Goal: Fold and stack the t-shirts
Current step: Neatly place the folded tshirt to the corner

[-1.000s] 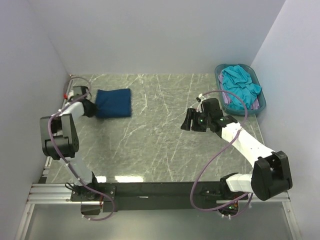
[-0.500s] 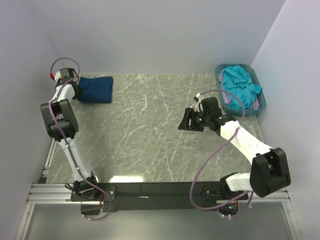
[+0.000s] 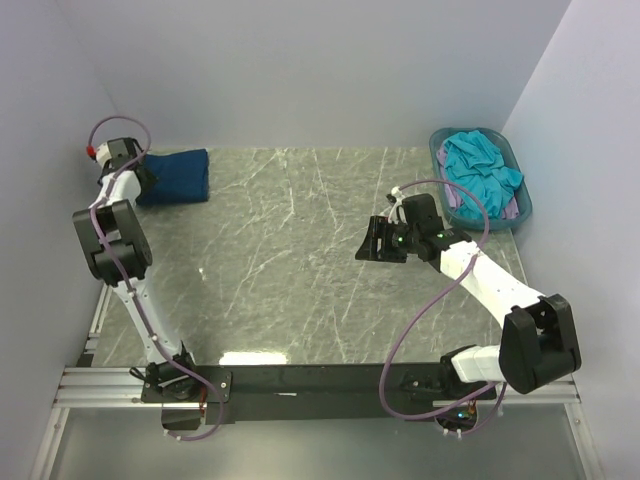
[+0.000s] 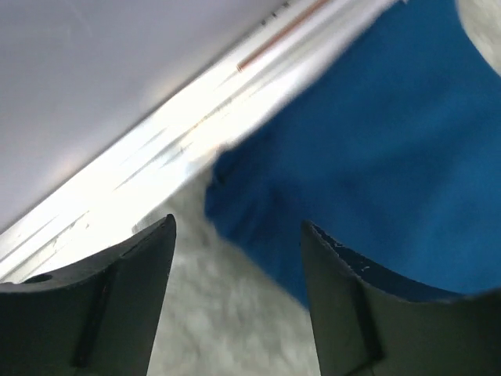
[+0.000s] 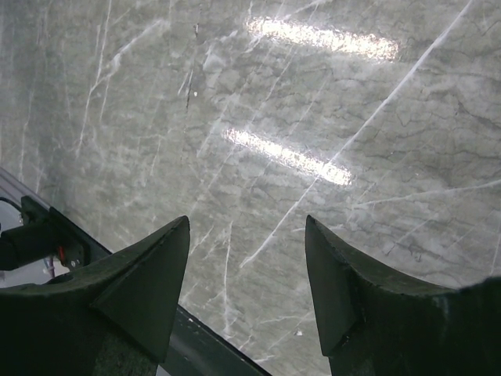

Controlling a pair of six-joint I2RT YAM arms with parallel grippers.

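The dark navy t-shirt (image 3: 178, 177), folded into a small block, lies in the table's far left corner against the wall. My left gripper (image 3: 142, 180) stands open at its left edge. In the left wrist view the navy t-shirt (image 4: 376, 149) fills the upper right, and the left gripper (image 4: 238, 223) has only table and the cloth's corner between its fingers, gripping nothing. The turquoise t-shirt (image 3: 480, 165) is heaped in the basket, and the lilac t-shirt (image 3: 514, 212) peeks out beneath it. My right gripper (image 3: 372, 243) hangs open and empty over bare table; the wrist view shows the right gripper (image 5: 247, 219) the same way.
The teal plastic basket (image 3: 438, 150) stands at the far right corner by the wall. Walls close in the table on the left, back and right. A metal rail (image 3: 300, 382) runs along the near edge by the arm bases.
My left arm swung the folded navy t-shirt from mid-left to the far left corner, then opened its jaws and let it go. The right arm has hardly moved.
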